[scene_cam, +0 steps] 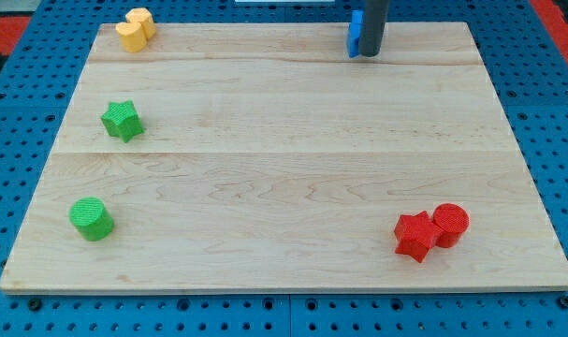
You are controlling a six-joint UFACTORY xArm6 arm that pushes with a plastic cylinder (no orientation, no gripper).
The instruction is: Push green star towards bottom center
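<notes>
The green star (pixel 122 120) lies near the left edge of the wooden board (pixel 284 187), about halfway up. My tip (pixel 371 53) rests at the view's top, right of centre, far to the right of the star and above it. It stands right against a blue block (pixel 356 33), which it partly hides.
A green cylinder (pixel 91 218) sits at the lower left, below the star. Two yellow blocks (pixel 134 28) sit together at the top left corner. A red star (pixel 415 235) and a red cylinder (pixel 450 224) touch each other at the lower right.
</notes>
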